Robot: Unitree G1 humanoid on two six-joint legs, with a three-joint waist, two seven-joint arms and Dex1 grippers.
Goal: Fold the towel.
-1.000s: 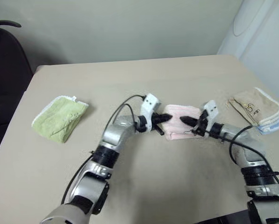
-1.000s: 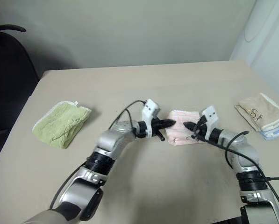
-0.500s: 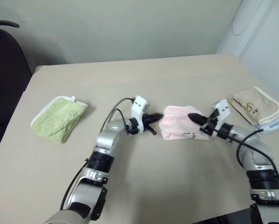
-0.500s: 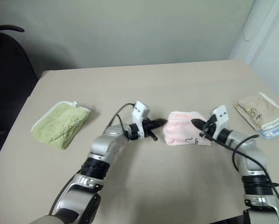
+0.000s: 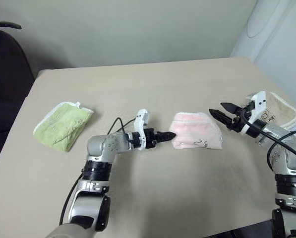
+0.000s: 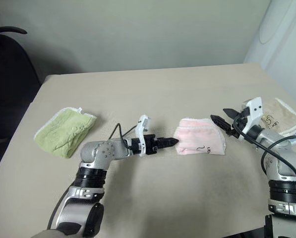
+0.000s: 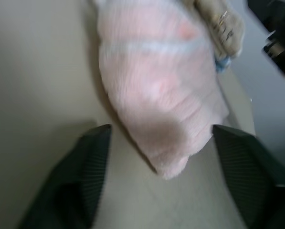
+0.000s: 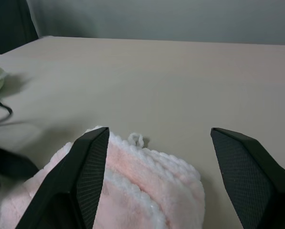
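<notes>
The pale pink towel (image 5: 196, 137) lies folded in a small bundle at the middle of the table, dark lettering on its front face and a small white loop (image 8: 136, 139) at its far edge. My left gripper (image 5: 168, 135) points at the towel's left end. In the left wrist view its fingers (image 7: 85, 181) stand wide apart, open, with the towel's (image 7: 156, 86) end between them and ungripped. My right gripper (image 6: 222, 115) hovers just right of the towel and above it, open, holding nothing.
A folded light green towel (image 5: 63, 125) lies at the table's left. A beige folded towel (image 5: 282, 110) on a pale blue one sits at the right edge, behind my right arm. A dark chair (image 5: 4, 74) stands beyond the left side of the tan table (image 5: 152, 84).
Both grippers have opened and let go of the towel, which now rests on the table. The right gripper rose and drew back to the right; the left rolled and drew back left.
</notes>
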